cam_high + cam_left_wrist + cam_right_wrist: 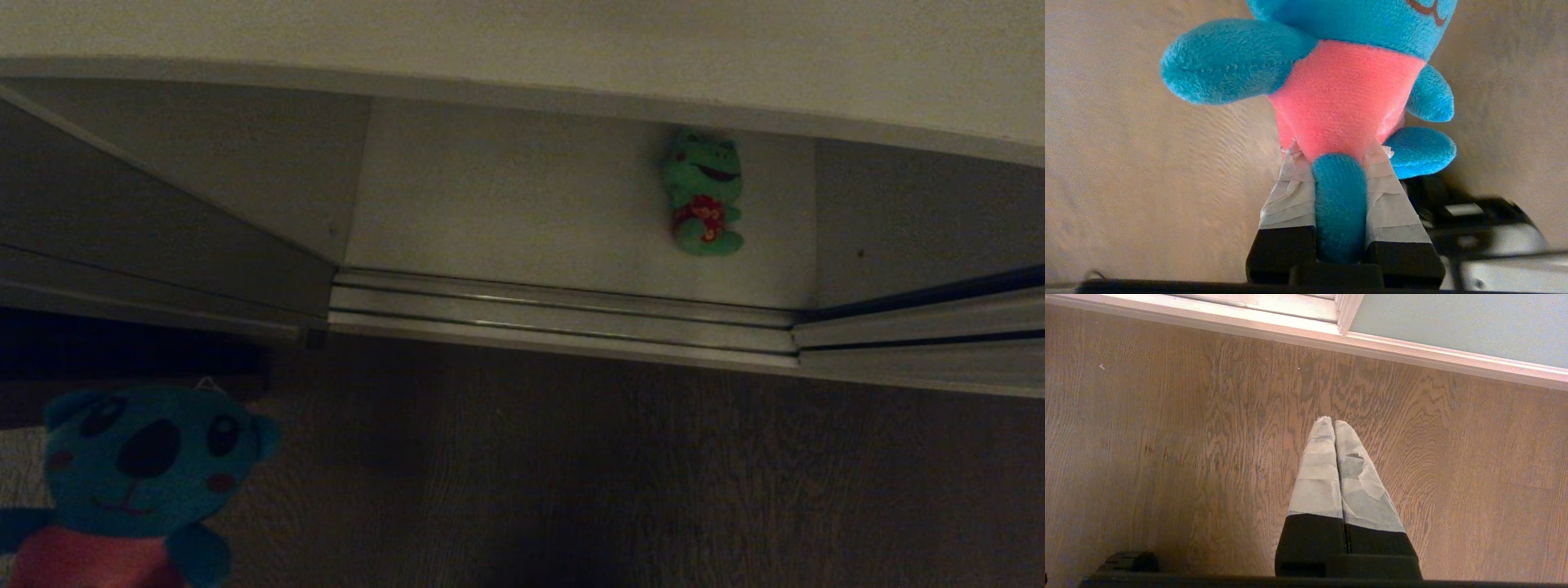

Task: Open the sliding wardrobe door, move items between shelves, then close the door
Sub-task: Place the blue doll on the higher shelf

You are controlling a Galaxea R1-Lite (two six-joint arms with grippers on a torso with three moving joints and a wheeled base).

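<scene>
Now the left gripper (pixel 1340 153) is clenching the teal-blue plush bear (pixel 1345 96).
Soft and light, it is squashing at the lower belly.

Teal bear (pixel 139 482) cropped by head view's bottom-left corner: lower body, legs out of frame. In left wrist view, head cut off above mouth; one leg wedged betw. taped fingers (pixel 1290 196), hiding grip point. Left gripper (pixel 1337 153) unseen in head view. Frog (pixel 704 196) dim, face detail unclear. Sliding wardrobe door (pixel 1461 326) only partly in frame.
</scene>
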